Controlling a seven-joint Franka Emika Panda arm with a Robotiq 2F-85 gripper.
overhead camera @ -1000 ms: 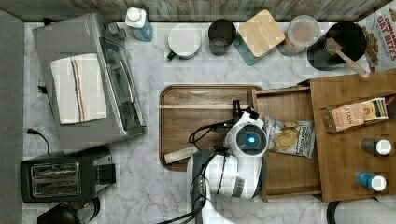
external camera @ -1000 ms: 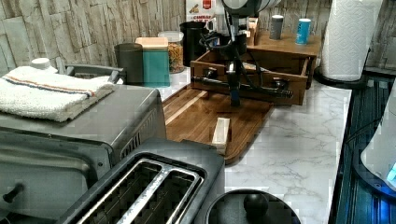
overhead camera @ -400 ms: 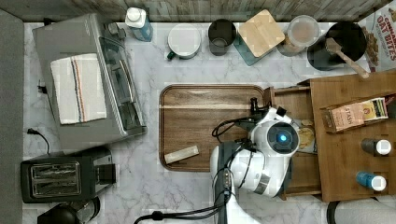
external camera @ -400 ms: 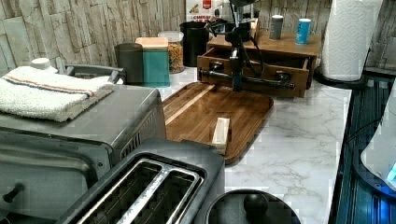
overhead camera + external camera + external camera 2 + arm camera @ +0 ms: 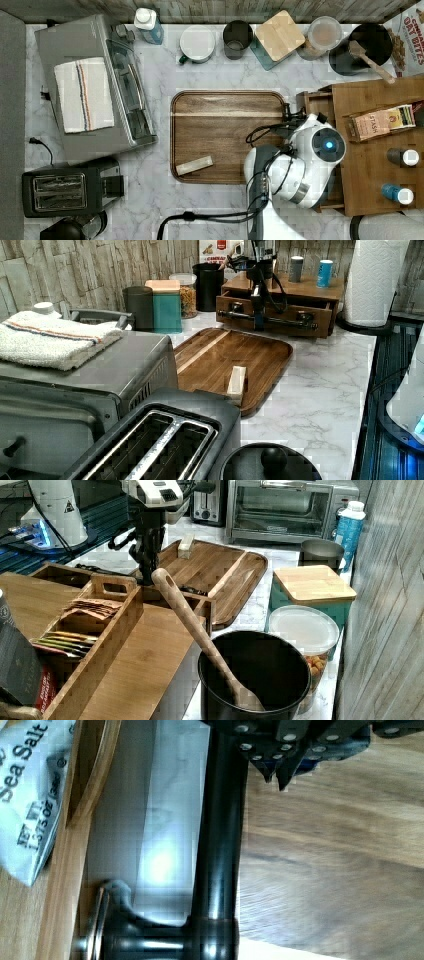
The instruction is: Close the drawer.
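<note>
The drawer of light wood sticks out only a little from under the cabinet top; one corner of it shows in the top view. My gripper hangs straight down in front of the drawer, against its dark metal handle bar. In the wrist view the gripper is shut, its tips side by side next to the handle bar, on the tray's side of it. A sea salt snack bag lies inside the drawer. The right view shows the gripper just before the drawer front.
A dark wooden tray holding a small wooden block lies right in front of the drawer. A tea box and two bottles stand on the cabinet top. Canisters, a black pot, a toaster oven and a toaster ring the counter.
My arm has moved toward the top view's right with the drawer sliding in ahead of it. The snack bag that lay open to view is now partly under the cabinet top.
</note>
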